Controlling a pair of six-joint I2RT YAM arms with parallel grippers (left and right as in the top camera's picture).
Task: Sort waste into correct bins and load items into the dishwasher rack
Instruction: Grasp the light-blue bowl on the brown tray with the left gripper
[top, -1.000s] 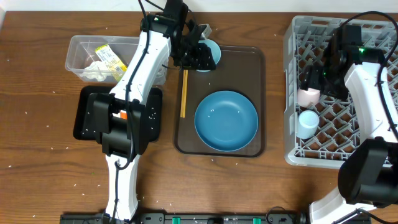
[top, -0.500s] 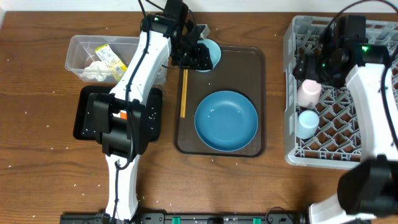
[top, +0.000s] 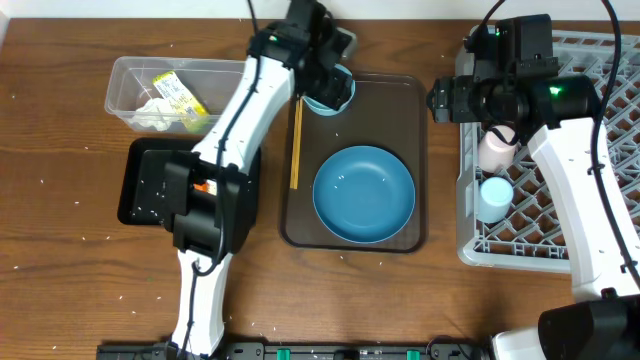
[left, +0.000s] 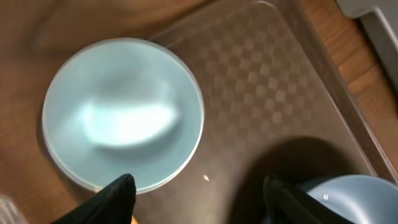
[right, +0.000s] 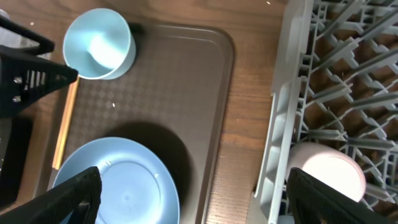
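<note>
The small light-blue bowl (top: 333, 92) (left: 123, 112) (right: 99, 43) stands at the back left corner of the brown serving tray (top: 400, 110). My left gripper (top: 322, 72) (left: 199, 199) hangs open and empty just above it. The large blue dish (top: 363, 194) (right: 118, 180) lies on the tray, with the chopsticks (top: 296, 140) (right: 65, 127) along its left edge. The pink cup (top: 497, 150) (right: 326, 171) and the light-blue cup (top: 492, 197) sit in the grey rack (top: 560, 255). My right gripper (top: 450, 100) (right: 205, 199) is open and empty over the gap between tray and rack.
The clear tub (top: 125, 75) at the back left holds the yellow-green wrapper (top: 175, 92) and white tissue (top: 150, 113). The black tray (top: 140, 190) in front of it holds an orange stick (top: 200, 185), partly under my left arm. Rice grains dot the table.
My right gripper has pulled out of the rack to the left, leaving the pink cup standing there. My left gripper has shifted slightly back over the bowl.
</note>
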